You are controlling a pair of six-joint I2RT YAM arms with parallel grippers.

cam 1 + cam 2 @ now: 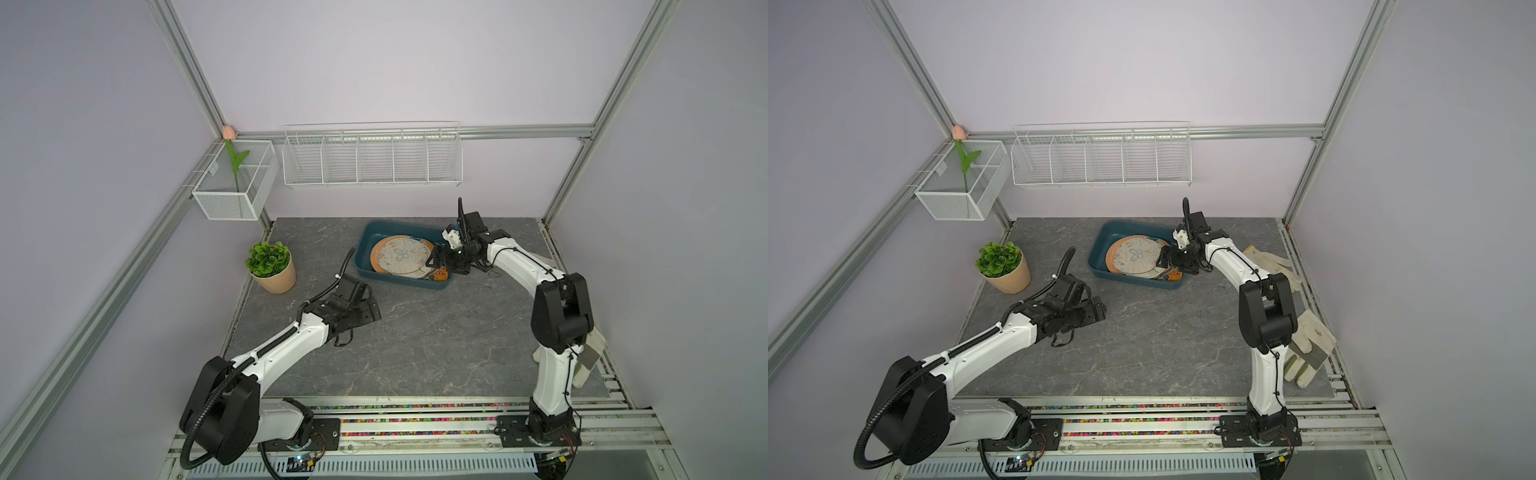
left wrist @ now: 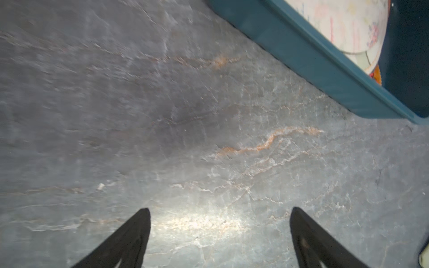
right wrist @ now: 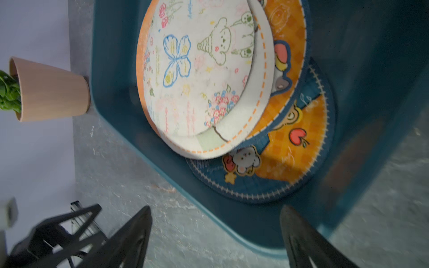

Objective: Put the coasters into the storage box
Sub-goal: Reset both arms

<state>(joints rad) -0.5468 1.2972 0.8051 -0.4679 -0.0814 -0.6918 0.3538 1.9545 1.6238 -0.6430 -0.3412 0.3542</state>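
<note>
The coasters (image 3: 197, 76), thin round discs with printed faces and stitched rims, are stacked overlapping inside the smooth teal plastic storage box (image 1: 395, 280). The right gripper (image 3: 216, 222) is held spread and empty at the box's right end, far nearer than the left gripper (image 2: 220, 220), likewise spread above bare, veined grey worktop (image 1: 436, 340).

No wording can be read anywhere. The coasters (image 3: 197, 76) carry faint scribbled lines among their drawings, too blurred to make out.
</note>
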